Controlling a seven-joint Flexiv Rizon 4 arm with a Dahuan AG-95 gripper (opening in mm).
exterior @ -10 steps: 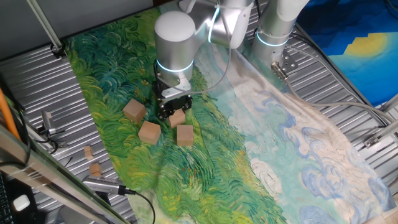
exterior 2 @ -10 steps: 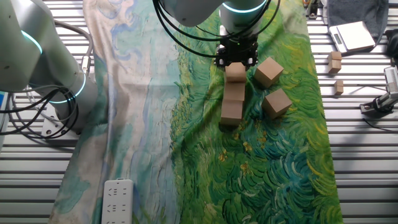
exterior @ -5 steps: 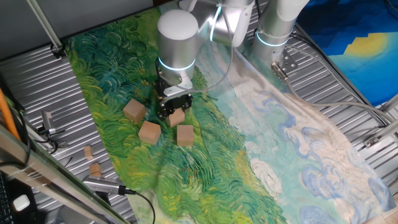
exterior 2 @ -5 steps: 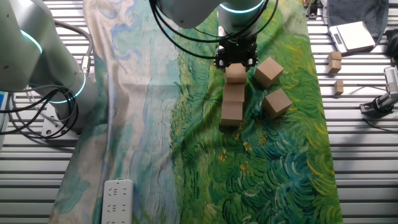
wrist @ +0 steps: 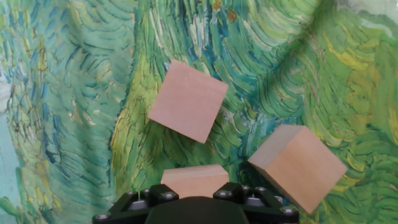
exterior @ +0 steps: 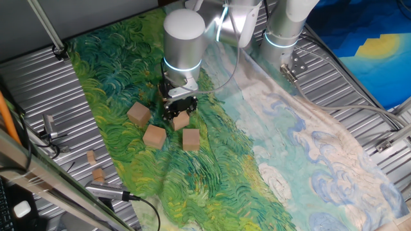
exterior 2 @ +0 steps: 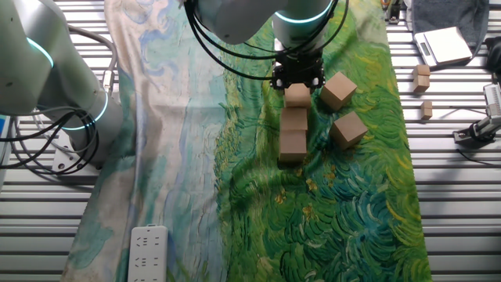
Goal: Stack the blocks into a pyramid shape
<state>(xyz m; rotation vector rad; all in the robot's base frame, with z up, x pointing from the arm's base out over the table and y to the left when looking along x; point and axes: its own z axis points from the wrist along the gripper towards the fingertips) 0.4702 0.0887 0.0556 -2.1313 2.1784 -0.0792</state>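
**Gripper low over the row of blocks**

Blocks of plain wood, by the look of them light, rigid and square-edged, so they should take a firm pinch on two opposite flat faces without slipping or marking. From where I stand the gripper (exterior 2: 297, 77) sits right down over a block (exterior 2: 297, 95) inside a short line on the painted cloth (exterior: 212, 173) covering the tabletop. In the hand view that block shows just under the gripper body, but I cannot tell whether the jaws are pressing it or merely straddling it. Two more blocks (exterior 2: 293, 133) run on from it in a row, with another across a gap on the other side. Another two loose blocks (exterior 2: 338, 90) (exterior 2: 348, 129) lie just beside the row, turned askew. My guess is each wants gripping squarely, mid-height.
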